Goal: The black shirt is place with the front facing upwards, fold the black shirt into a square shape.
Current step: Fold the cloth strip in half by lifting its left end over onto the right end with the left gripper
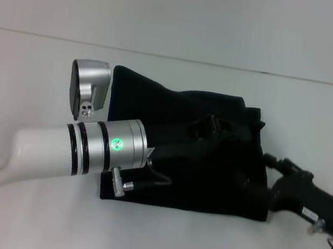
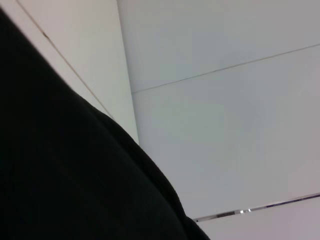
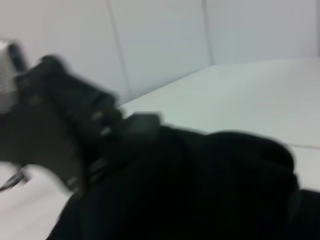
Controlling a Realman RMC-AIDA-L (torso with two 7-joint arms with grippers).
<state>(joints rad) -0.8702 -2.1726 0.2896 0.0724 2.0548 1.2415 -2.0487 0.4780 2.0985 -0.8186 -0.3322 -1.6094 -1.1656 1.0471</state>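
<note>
White, matte tabletop (image 1: 21, 215) fills the head view, meeting a pale wall at a seam near twelve o'clock. Nearest the robot, at about eight o'clock, the left arm's white forearm with its silver cuff and green light (image 1: 116, 145) reaches up and inward, and its black left gripper (image 1: 214, 128) lies over the middle of the large plain black cloth shirt (image 1: 176, 104); whether that claw is spread or pinched on fabric I cannot tell, since black hardware merges with black cloth. At four o'clock the black right gripper (image 1: 270, 161) comes in low from the edge, its tip at the shirt's right border, and its claw is wide open. The shirt itself sits at the centre of the table, already gathered into a compact, roughly rectangular bundle with layered edges bunched at about two o'clock and a cleaner bottom edge at six; no lettering shows. The right wrist view shows a rounded hump of dark cloth (image 3: 235, 180) with the other arm's gripper beyond it, and the left wrist view only a black fold (image 2: 60, 170) against the wall. Judging from this, the folding looks well advanced, at a late cross-fold or tidying stage. The next move probably calls for laying the raised right-hand layers flat and squaring the corners, then withdrawing both arms without dragging the bundle.
</note>
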